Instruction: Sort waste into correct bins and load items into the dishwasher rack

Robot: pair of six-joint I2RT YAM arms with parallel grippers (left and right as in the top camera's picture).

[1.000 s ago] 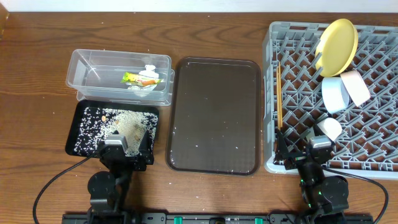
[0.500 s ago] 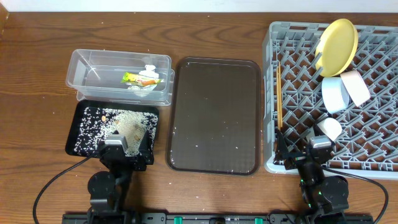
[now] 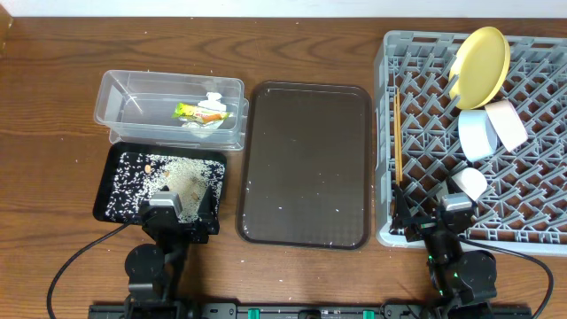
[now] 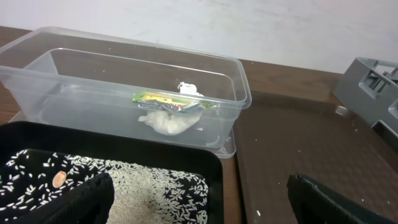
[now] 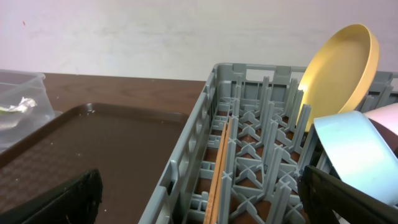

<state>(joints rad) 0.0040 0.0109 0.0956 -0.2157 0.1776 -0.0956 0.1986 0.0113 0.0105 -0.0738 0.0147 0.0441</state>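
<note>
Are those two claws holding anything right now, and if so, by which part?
Nothing is held. The left gripper is open by the black tray, the right gripper open by the dishwasher rack; both empty.

A: The worktop [image 3: 53, 62] is showing brown wood grain with a mild sheen, and the tub [image 4: 74, 93] at upper left is looking like clear, glossy plastic.
B: The rack [image 3: 434, 97] at right is reading as matt grey plastic, while the yellow plate [image 3: 480, 55] is gleaming smooth.
</note>
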